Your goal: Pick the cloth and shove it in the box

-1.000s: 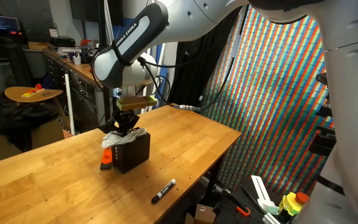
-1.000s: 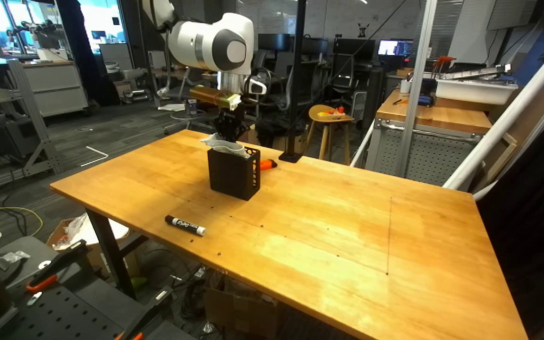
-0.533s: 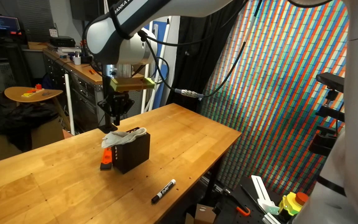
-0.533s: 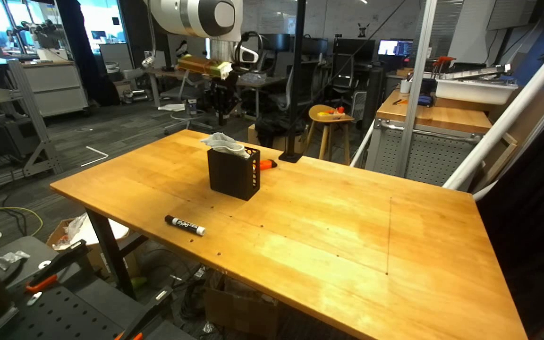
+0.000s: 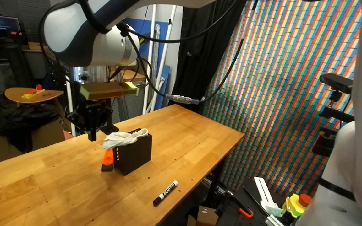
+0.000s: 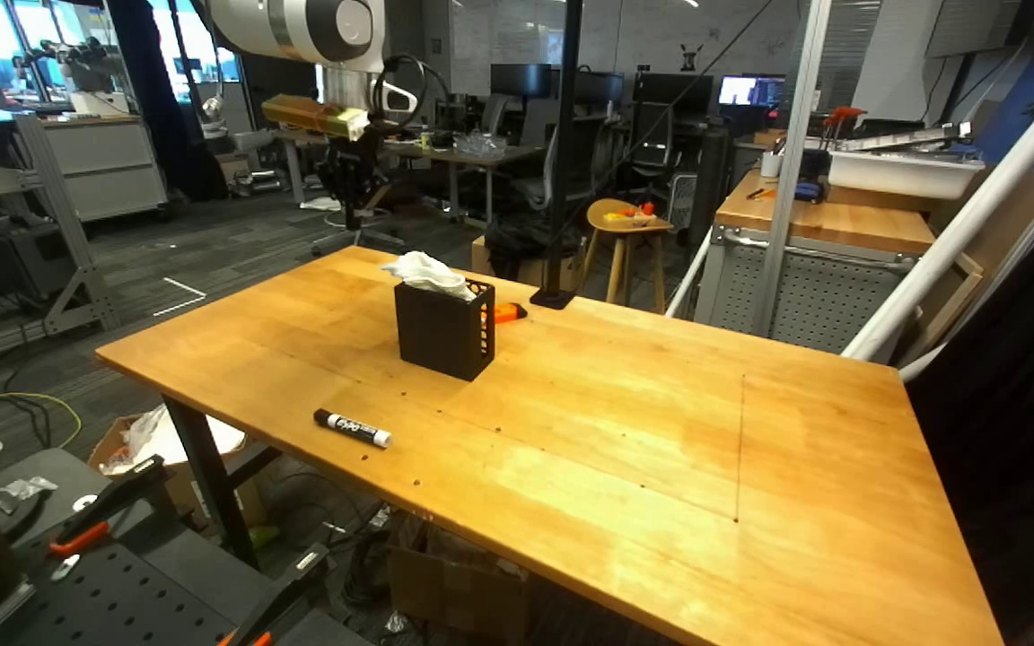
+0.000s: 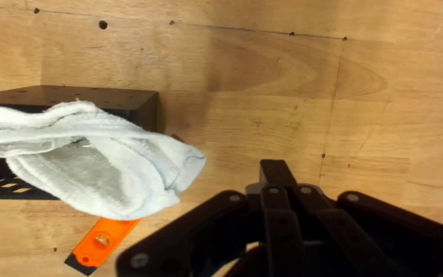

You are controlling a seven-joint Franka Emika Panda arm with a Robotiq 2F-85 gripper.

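White cloth [image 5: 123, 139] draped over black box [image 5: 135, 156]

The cloth is bunched across the box's open top; how much is tucked inside cannot be told. In the wrist view, the cloth's right end is hung past the rim, above an orange-and-black tool [image 7: 95, 249], and the gripper [image 7: 277, 173] is held over the wooden table [image 7: 375, 127], right of the cloth and apart, with jaws pressed together. In both exterior views an Expo marker [image 5: 165, 193] (dark end pointed left) is seen nearer than the box.
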